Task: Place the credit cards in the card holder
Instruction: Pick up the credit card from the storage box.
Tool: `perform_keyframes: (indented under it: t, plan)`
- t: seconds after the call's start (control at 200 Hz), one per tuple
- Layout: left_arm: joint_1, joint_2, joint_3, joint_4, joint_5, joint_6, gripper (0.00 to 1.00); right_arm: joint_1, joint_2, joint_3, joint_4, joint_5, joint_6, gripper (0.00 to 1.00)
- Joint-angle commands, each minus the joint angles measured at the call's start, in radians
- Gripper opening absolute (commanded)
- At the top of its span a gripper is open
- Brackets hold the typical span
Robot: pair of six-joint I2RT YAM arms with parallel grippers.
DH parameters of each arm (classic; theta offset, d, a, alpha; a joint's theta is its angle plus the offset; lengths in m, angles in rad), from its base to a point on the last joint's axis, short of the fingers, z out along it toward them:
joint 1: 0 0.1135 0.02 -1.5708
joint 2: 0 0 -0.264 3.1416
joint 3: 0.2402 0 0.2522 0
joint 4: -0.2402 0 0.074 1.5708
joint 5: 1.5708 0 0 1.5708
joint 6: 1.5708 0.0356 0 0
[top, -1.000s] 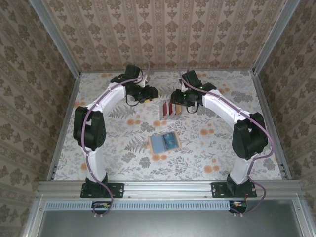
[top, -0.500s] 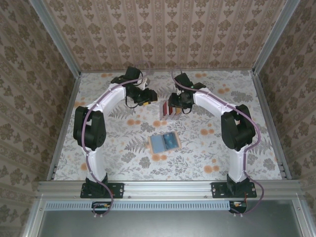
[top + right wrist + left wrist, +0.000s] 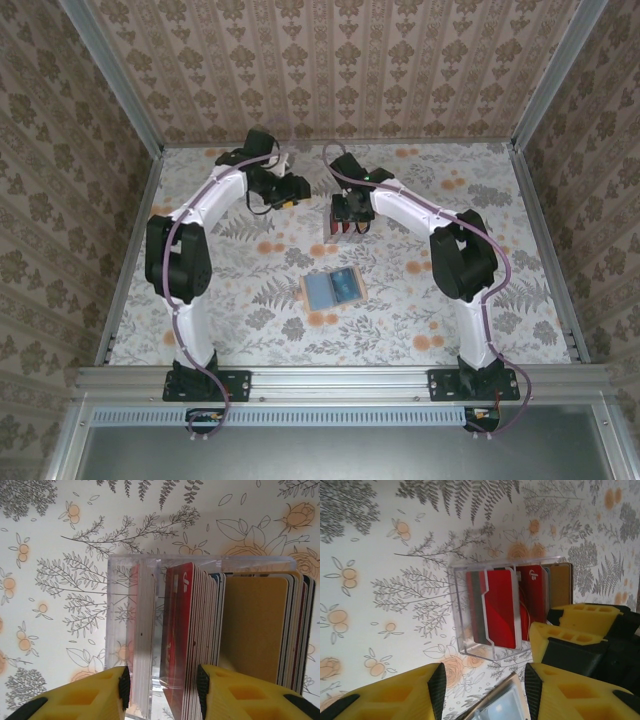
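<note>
The credit cards (image 3: 182,630) stand upright in a clear rack (image 3: 461,605) at the back middle of the table: red ones, a pale-edged stack and a tan-gold card (image 3: 255,630). My right gripper (image 3: 162,692) hangs open straight over the rack (image 3: 341,228), one finger on each side of the pale and red stacks. My left gripper (image 3: 485,687) is open with nothing between its fingers, just left of the rack. The card holder (image 3: 333,288) lies open nearer me, grey-blue pockets up. One corner of the card holder (image 3: 502,706) shows in the left wrist view.
The floral tablecloth (image 3: 250,290) is ringed by a metal frame and patterned walls. The right gripper's yellow fingers (image 3: 560,632) crowd the rack's right side in the left wrist view. Both arms arch toward the back middle.
My right gripper has come down lower over the rack. The left gripper has drifted slightly back and left. Neither opening has changed.
</note>
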State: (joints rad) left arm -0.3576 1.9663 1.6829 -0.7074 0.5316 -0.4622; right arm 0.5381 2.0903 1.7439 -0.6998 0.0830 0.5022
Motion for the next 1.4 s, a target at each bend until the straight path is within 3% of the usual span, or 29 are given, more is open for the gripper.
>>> perform_keyframes:
  t: [0.0, 0.625, 1.05, 1.395]
  plan:
    - [0.006, -0.034, 0.011, -0.004, 0.022, 0.011, 0.48, -0.006, -0.009, 0.01, -0.033, 0.064, -0.017, 0.44]
    - [0.029, -0.052, 0.011, 0.004, 0.046, 0.003, 0.48, -0.006, 0.065, 0.044, -0.047, 0.008, -0.005, 0.45]
    - [0.031, -0.058, 0.003, 0.019, 0.051, -0.011, 0.49, 0.01, 0.077, 0.037, 0.039, -0.131, 0.019, 0.45]
    - [0.032, -0.057, 0.0, 0.021, 0.052, -0.012, 0.49, 0.01, 0.11, 0.052, 0.007, -0.102, -0.001, 0.45]
